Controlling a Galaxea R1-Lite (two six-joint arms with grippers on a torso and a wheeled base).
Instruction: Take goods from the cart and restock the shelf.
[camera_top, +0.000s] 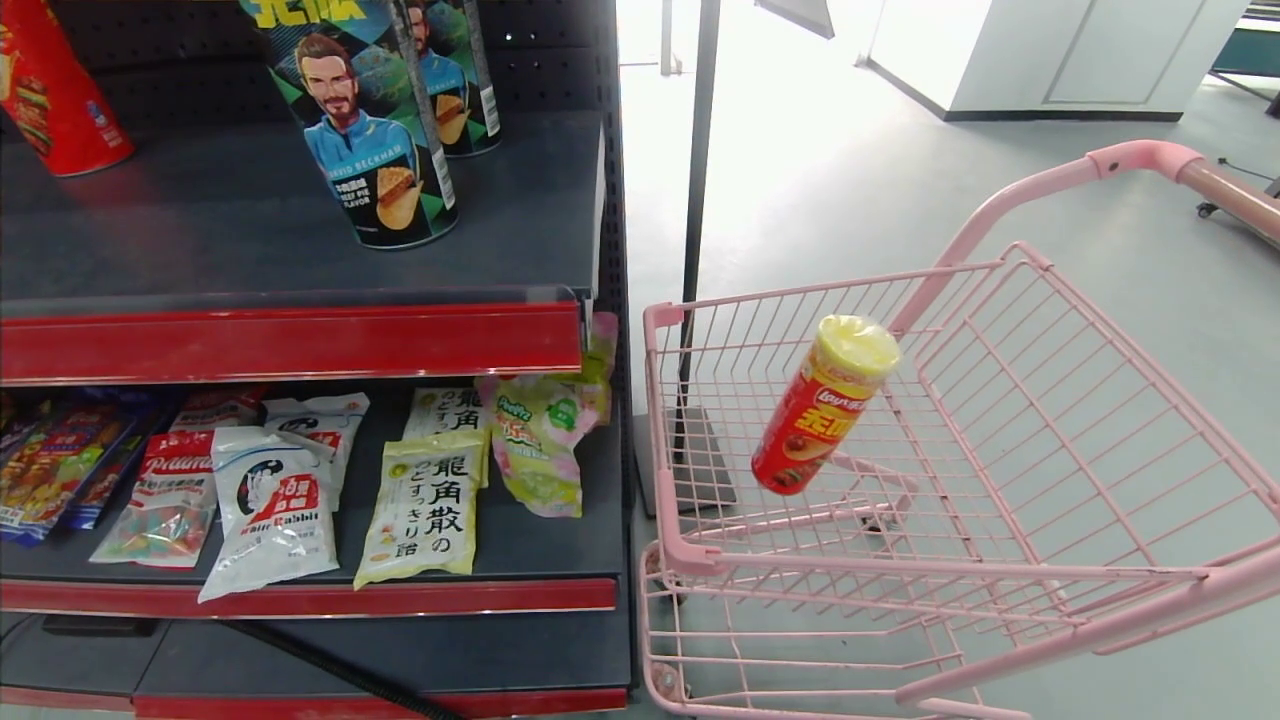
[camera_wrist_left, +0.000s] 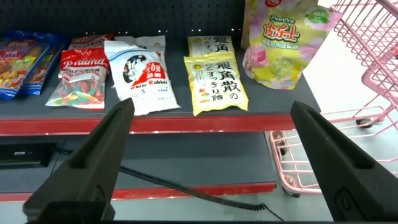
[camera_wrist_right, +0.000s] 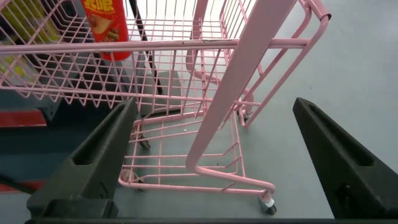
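Can sits in cart, base down in the basket near the shelf-side corner, long axis near upright, yellow lid up and leaning right. Shelf left of cart, grey floor. Left jaws and right jaws both wide open, empty.

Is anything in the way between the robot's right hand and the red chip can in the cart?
Yes. The right gripper sits low outside the cart, fingers open. The cart's wire wall and a slanting pink bar stand between it and the chip can inside.
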